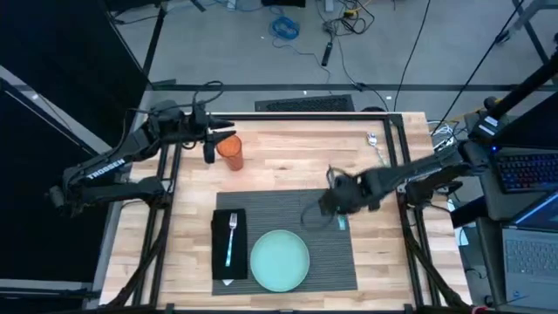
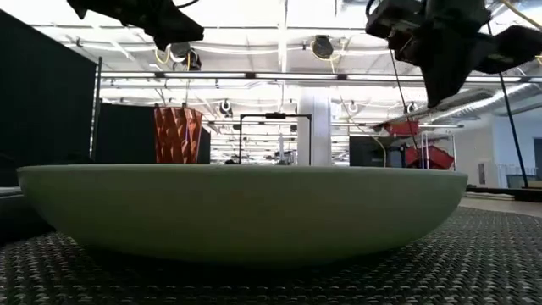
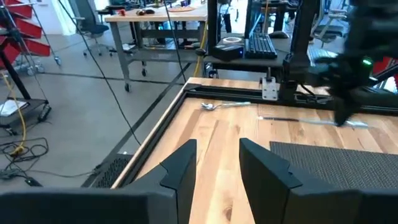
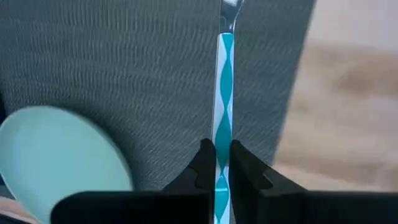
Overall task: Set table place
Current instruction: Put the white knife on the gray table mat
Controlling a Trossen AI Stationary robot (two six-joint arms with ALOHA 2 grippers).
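On the wooden table (image 1: 288, 170) lies the dark grey ribbed placemat (image 1: 331, 257). On it are a pale teal plate (image 1: 279, 259) and a black napkin (image 1: 220, 257) with a fork (image 1: 232, 237) resting on top. My right gripper (image 1: 336, 209) hovers over the mat's right part, shut on a utensil with a teal-and-white striped handle (image 4: 224, 87). My left gripper (image 1: 209, 148) stands open at the far left, above and beside an orange cup (image 1: 231, 151) that stands on the wood. My right gripper pinches the utensil's striped handle (image 4: 224, 134) between its two fingers, near the handle's free end. The fingers come from above and lie across the handle. The utensil is lifted clear over the mat, its metal end (image 4: 230, 12) toward the table's far edge.
A spoon (image 1: 372, 139) lies on the wood at the far right corner. The black frame rails run along the table's left, right and far sides. Bare wood shows between the cup and the spoon, and to the right of the mat.
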